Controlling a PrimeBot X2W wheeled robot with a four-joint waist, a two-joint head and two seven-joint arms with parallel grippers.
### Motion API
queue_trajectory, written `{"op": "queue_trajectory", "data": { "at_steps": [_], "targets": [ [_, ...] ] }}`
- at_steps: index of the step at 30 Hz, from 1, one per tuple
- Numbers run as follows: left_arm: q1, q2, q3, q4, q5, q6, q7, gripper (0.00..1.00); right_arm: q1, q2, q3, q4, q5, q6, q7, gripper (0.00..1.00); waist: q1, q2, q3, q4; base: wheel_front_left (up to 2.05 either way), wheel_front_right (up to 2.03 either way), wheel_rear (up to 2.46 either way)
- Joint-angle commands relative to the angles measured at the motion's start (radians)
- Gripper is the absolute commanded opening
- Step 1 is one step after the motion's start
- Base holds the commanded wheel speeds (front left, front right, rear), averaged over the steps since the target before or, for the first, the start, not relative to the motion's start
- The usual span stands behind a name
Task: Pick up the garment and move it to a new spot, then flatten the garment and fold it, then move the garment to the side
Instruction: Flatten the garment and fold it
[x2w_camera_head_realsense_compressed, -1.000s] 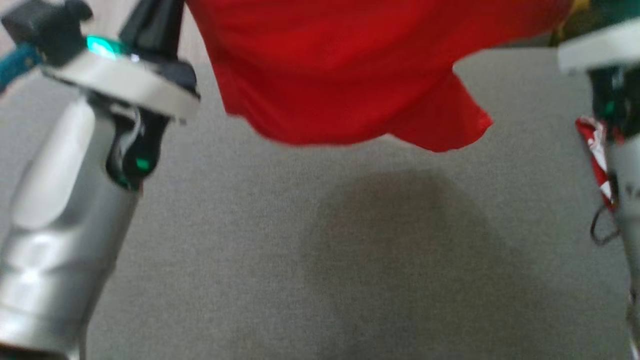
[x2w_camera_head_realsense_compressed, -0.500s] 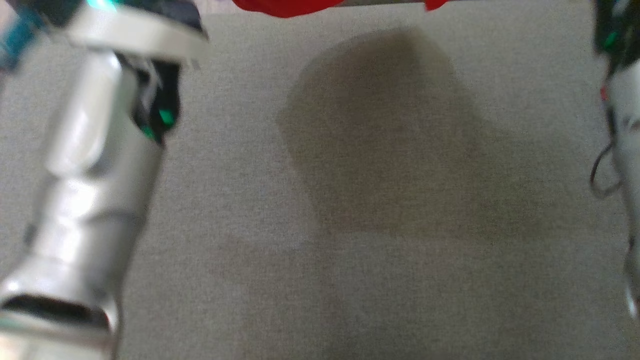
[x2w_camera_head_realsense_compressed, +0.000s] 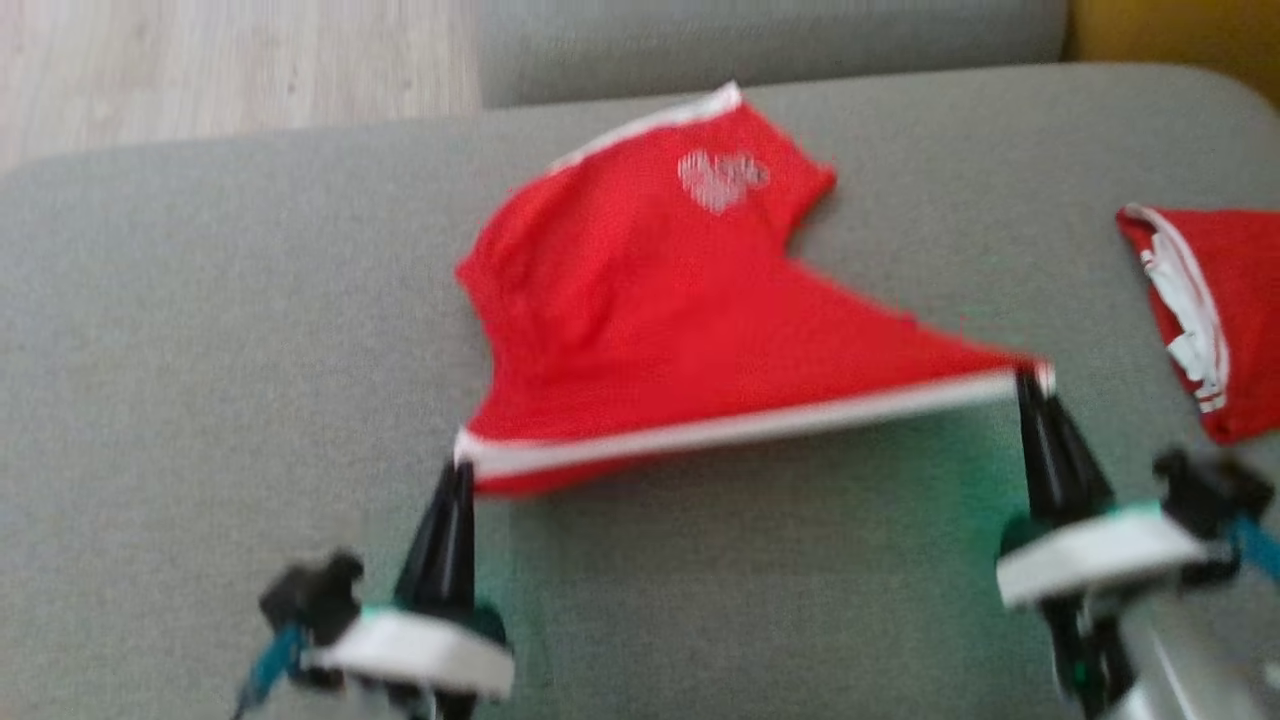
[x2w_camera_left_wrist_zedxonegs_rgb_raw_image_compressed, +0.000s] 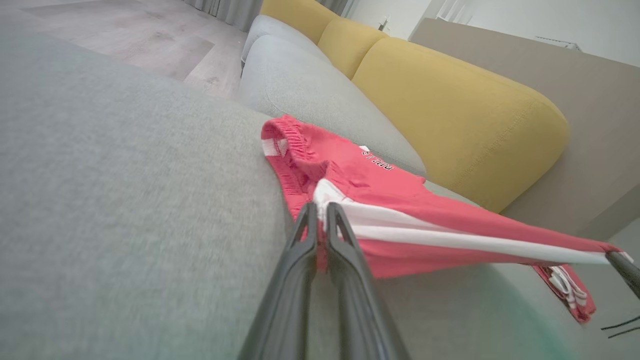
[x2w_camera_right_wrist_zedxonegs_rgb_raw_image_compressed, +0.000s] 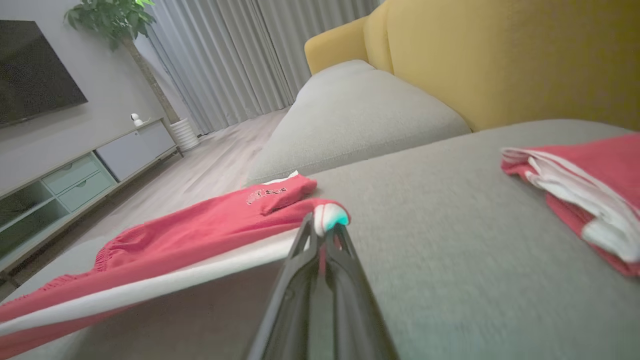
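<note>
Grey sofa cushion (x2w_camera_head_realsense_compressed: 200, 300) carries red shorts (x2w_camera_head_realsense_compressed: 640, 300), another red garment (x2w_camera_head_realsense_compressed: 1240, 300) apart at your right. Your left jaws and right jaws each clamp the shorts' white-striped edge.

The garment (x2w_camera_head_realsense_compressed: 640, 330) is matt red cloth with a fine, mesh-like weave and a smoother white band sewn along its edge (the pale print on it is too blurred to judge). The sofa seat (x2w_camera_head_realsense_compressed: 200, 330) is grey woven fabric, matt and slightly coarse; the yellow backrest (x2w_camera_left_wrist_zedxonegs_rgb_raw_image_compressed: 450, 110) has a similar finely grained upholstery. The left end effector (x2w_camera_head_realsense_compressed: 458, 472) and right end effector (x2w_camera_head_realsense_compressed: 1026, 382) have smooth dark plastic fingers with a dull sheen. The forearm (x2w_camera_head_realsense_compressed: 1185, 645) looks like silvery, glossy metal. The floor (x2w_camera_head_realsense_compressed: 220, 70) is pale, matt wood grain.
</note>
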Motion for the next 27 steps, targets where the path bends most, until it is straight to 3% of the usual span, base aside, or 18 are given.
{"op": "queue_trajectory", "data": {
  "at_steps": [1,7,13,20,27],
  "targets": [
    [0.028,0.020,0.081,-0.048,0.009,0.007,-0.014,0.00,0.025,-0.022,-0.037,-0.052,0.018,-0.001,-0.011,0.00,0.0002,-0.0001,-0.033,-0.007,0.00,0.00,0.00],
    [0.210,0.014,0.047,-0.142,0.045,0.006,-0.014,0.00,0.200,-0.031,-0.077,-0.162,0.028,-0.001,-0.011,0.00,0.0002,-0.0001,-0.066,0.006,0.00,0.00,0.00],
    [0.214,0.013,0.037,-0.195,0.048,0.006,-0.014,0.00,0.197,-0.042,-0.107,-0.237,0.021,-0.001,0.018,0.00,0.0002,-0.0001,-0.039,0.031,0.00,0.00,0.00],
    [-0.003,0.012,-0.028,-0.194,0.014,0.006,-0.014,0.00,-0.046,-0.066,-0.085,-0.218,-0.012,-0.001,0.104,0.00,0.0002,-0.0001,0.065,0.078,0.00,0.00,0.00],
    [-0.263,0.011,-0.074,-0.092,-0.068,0.006,-0.014,0.00,-0.397,-0.079,-0.009,-0.051,-0.098,-0.001,0.197,0.00,0.0002,-0.0001,0.202,0.131,0.00,0.00,0.00]
  ]
}}
